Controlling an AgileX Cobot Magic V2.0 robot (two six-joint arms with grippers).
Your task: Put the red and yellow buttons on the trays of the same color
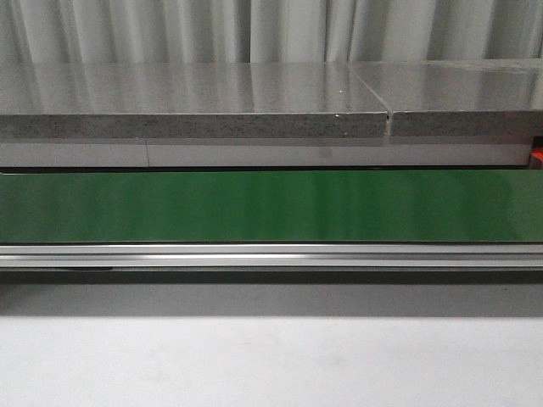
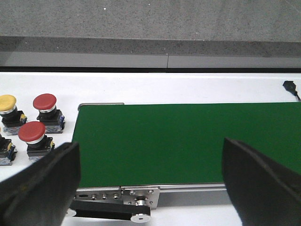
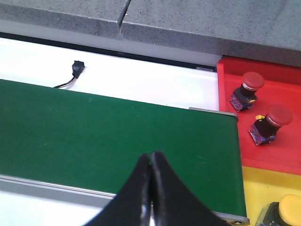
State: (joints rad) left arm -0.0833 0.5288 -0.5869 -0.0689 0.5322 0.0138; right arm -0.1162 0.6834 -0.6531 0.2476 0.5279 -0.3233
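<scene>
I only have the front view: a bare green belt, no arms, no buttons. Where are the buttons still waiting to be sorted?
Observer: The left wrist view shows them beside the green belt's end: two red buttons and one yellow button, with another unit cut off at the frame edge.
Operator: Anything sorted already?
Observer: Yes. In the right wrist view two red buttons lie in the red tray, and a yellow button sits in the yellow tray.
Operator: Gripper states?
Observer: The left gripper is open and empty above the belt; the right gripper is shut, holding nothing.
</scene>
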